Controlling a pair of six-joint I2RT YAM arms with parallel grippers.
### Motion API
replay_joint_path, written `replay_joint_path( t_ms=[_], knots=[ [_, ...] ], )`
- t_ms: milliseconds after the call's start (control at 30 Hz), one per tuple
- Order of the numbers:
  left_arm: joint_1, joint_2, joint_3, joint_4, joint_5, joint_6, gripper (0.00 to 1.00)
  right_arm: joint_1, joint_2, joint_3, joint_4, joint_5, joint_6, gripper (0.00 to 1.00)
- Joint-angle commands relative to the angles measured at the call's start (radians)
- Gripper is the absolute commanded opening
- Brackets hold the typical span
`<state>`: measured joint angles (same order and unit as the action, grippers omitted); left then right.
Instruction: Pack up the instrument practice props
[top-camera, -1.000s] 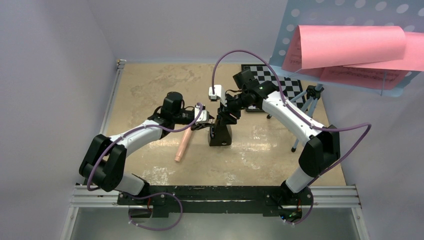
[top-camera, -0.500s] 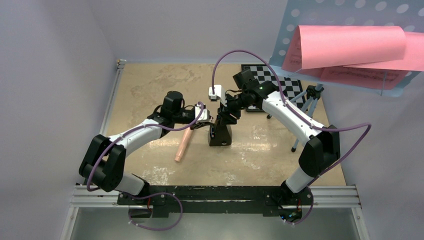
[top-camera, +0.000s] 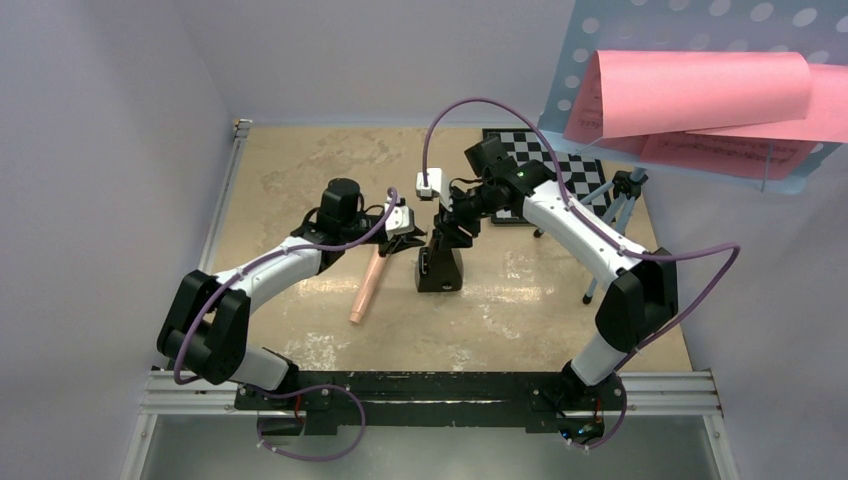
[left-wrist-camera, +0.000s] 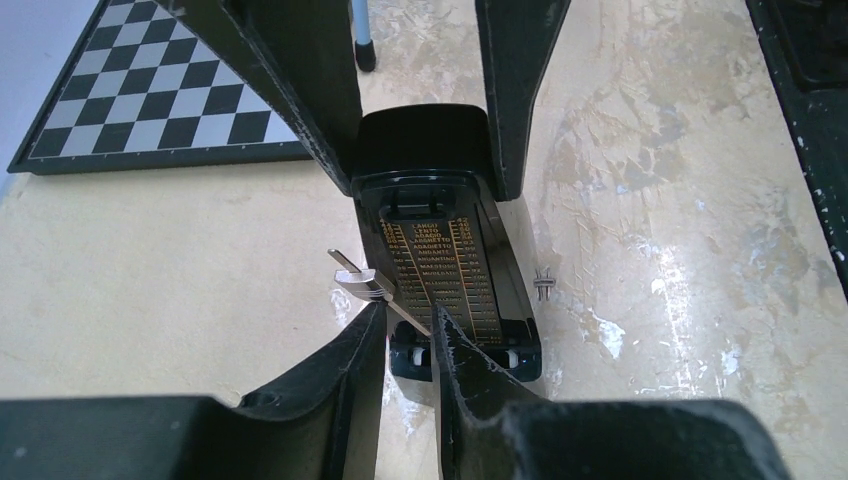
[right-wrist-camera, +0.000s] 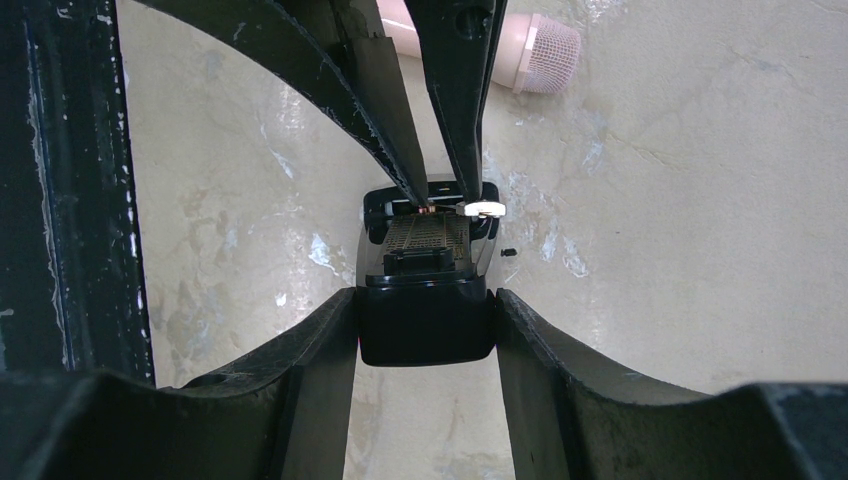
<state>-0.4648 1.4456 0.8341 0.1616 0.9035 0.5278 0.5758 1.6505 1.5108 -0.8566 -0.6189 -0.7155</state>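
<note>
The black pyramid metronome (top-camera: 440, 270) stands mid-table, its scale face toward the left wrist view (left-wrist-camera: 440, 250). My right gripper (top-camera: 449, 233) is shut on its top (right-wrist-camera: 425, 320). My left gripper (top-camera: 407, 240) is up at its face, jaws a narrow gap apart (left-wrist-camera: 408, 328); the thin pendulum rod crosses between them, tilted, with its silver weight (left-wrist-camera: 358, 282) outside the left finger. The peach-pink microphone (top-camera: 366, 288) lies just left of the metronome. The light-blue music stand (top-camera: 600, 30) with pink pages (top-camera: 700, 90) stands at the right.
The chessboard (top-camera: 560, 160) lies behind the metronome, next to the stand's tripod legs (top-camera: 615, 215). A small metal winding key sticks out of the metronome's side. Walls close in left, back and right.
My left gripper has risen and turned at the metronome's front, shifting a little toward the back. The right gripper and the metronome have stayed put.
</note>
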Motion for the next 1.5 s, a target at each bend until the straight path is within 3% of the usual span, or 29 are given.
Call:
replay_joint_path(
  t_ms=[0, 867, 1233, 1333, 1467],
  knots=[
    [0.010, 0.008, 0.039, 0.077, 0.026, -0.114, 0.27, 0.015, 0.049, 0.007, -0.042, -0.002, 0.025, 0.00],
    [0.025, 0.068, 0.029, 0.204, -0.014, -0.313, 0.25, 0.014, 0.058, 0.012, -0.046, -0.007, 0.024, 0.00],
    [0.026, 0.067, 0.025, 0.196, -0.020, -0.330, 0.28, 0.015, 0.060, 0.015, -0.044, -0.007, 0.024, 0.00],
    [0.032, 0.061, 0.033, 0.157, 0.001, -0.316, 0.23, 0.014, 0.059, 0.015, -0.045, -0.005, 0.022, 0.00],
    [0.073, 0.039, 0.028, 0.026, 0.045, -0.265, 0.22, 0.014, 0.054, 0.009, -0.047, -0.005, 0.021, 0.00]
  ],
)
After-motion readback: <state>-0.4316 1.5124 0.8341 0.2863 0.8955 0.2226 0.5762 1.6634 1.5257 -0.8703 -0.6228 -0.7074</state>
